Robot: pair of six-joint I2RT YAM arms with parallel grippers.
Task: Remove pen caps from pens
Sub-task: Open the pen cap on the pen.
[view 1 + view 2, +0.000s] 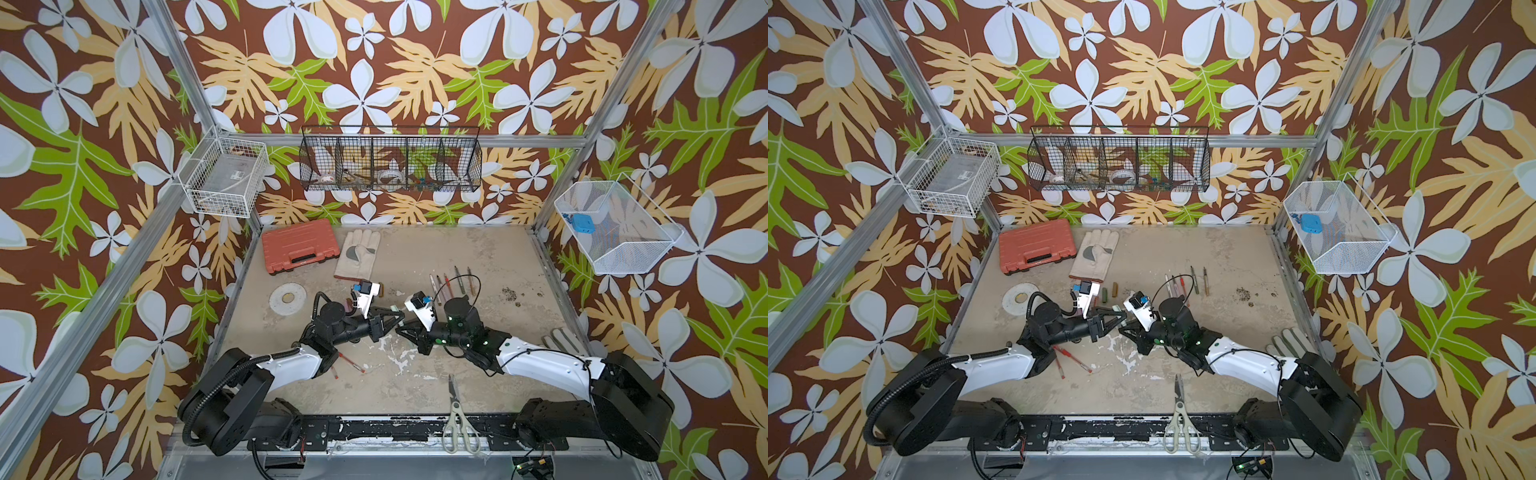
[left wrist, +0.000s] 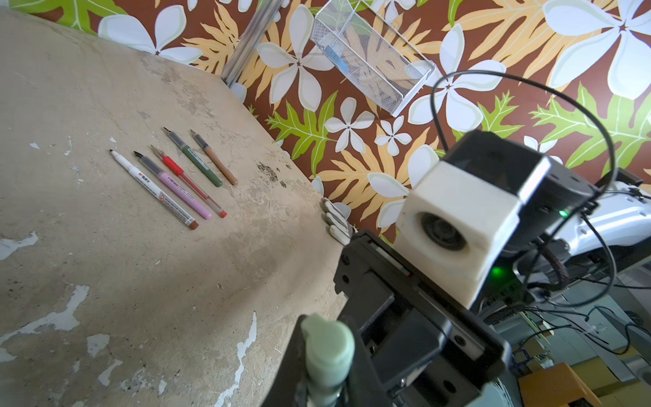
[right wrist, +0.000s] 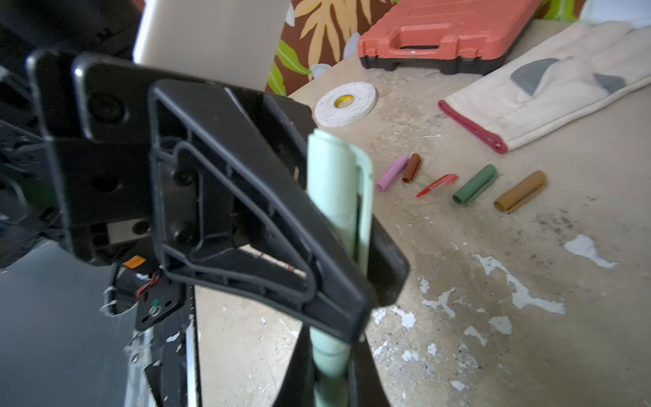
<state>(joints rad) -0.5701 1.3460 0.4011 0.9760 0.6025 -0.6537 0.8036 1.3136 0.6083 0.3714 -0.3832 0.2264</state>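
Note:
My two grippers meet over the middle of the table, both on one pale green pen (image 3: 333, 197). The left gripper (image 1: 398, 318) is shut on its clipped cap end (image 2: 329, 347). The right gripper (image 3: 329, 368) is shut on the barrel just below. Five uncapped pens (image 2: 176, 188) lie in a row at the right: white, lilac, red, dark green and gold-brown. Several loose pen caps (image 3: 475, 183) lie in a row near the glove: pink, brown, red, dark green and gold. Two red pens (image 1: 1074, 359) lie by the left arm.
An orange tool case (image 1: 299, 245) and a pale work glove (image 1: 358, 253) lie at the back left, with a white tape roll (image 1: 287, 297) in front of them. Scissors (image 1: 456, 415) lie at the front edge. A second glove (image 1: 561, 338) is beside the right arm. Wire baskets hang on the walls.

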